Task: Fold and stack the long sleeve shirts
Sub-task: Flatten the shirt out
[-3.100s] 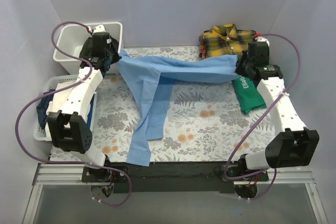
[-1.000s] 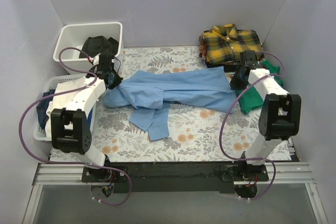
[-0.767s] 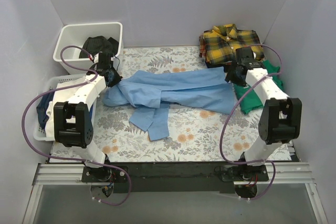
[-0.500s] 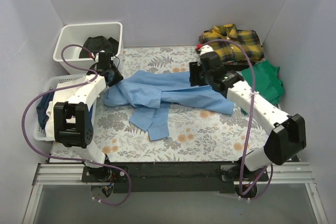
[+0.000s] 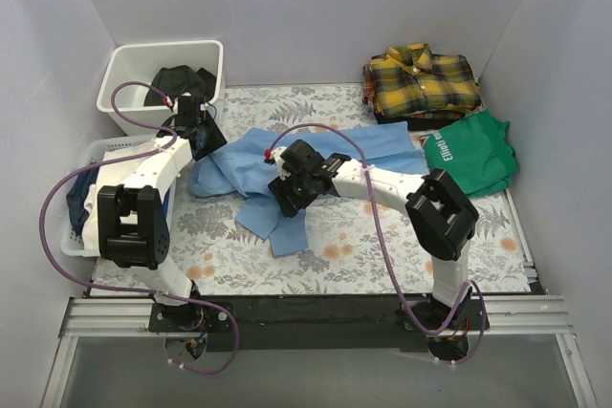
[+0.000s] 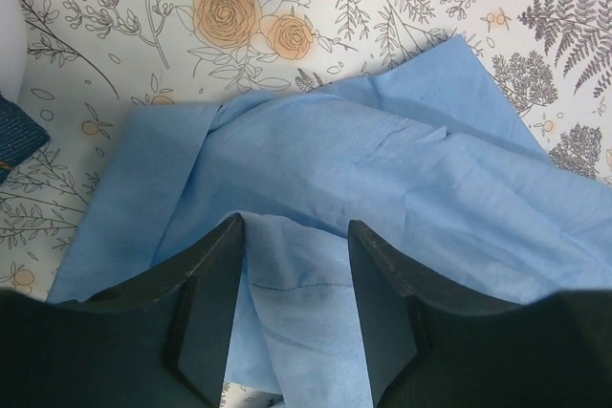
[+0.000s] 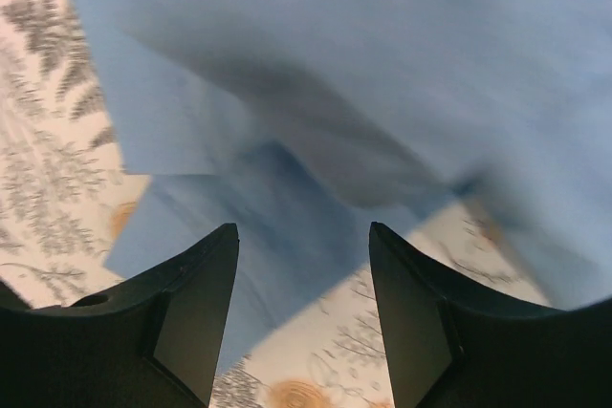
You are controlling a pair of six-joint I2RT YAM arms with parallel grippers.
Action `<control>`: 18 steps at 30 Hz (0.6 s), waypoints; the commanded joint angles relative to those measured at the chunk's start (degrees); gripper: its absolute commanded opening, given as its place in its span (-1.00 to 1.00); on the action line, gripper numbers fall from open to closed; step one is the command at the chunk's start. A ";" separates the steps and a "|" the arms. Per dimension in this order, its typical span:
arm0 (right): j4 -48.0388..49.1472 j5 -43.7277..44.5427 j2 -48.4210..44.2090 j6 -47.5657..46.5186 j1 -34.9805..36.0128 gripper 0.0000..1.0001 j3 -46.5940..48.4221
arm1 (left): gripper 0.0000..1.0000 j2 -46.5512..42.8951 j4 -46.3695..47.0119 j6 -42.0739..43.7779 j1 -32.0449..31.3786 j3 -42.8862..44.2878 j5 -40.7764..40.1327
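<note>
- Light blue collared cloth shirt (image 5: 244, 167) lay crumpled and unfolded across the middle of the floral-patterned table (image 5: 382, 236), bunched toward its left edge.
- Left gripper (image 6: 296, 226) and right gripper (image 7: 303, 231) hovered over it with jaws apart, seemingly empty, probably choosing grasp points.

Light blue shirt (image 5: 241, 166); yellow-and-black plaid shirt (image 5: 422, 79); green T-shirt (image 5: 474, 154); floral tablecloth (image 5: 368, 238).

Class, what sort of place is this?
Likely a robot lab's laundry-folding test cell: two arms bolted to a walled-in table, a light blue shirt on it, a folded plaid shirt behind.
</note>
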 commanded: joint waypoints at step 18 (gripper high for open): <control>2.68 -5.35 10.90 -2.37 5.55 -0.28 10.71 | -0.17 -1.68 -2.04 0.22 1.96 -0.18 -0.12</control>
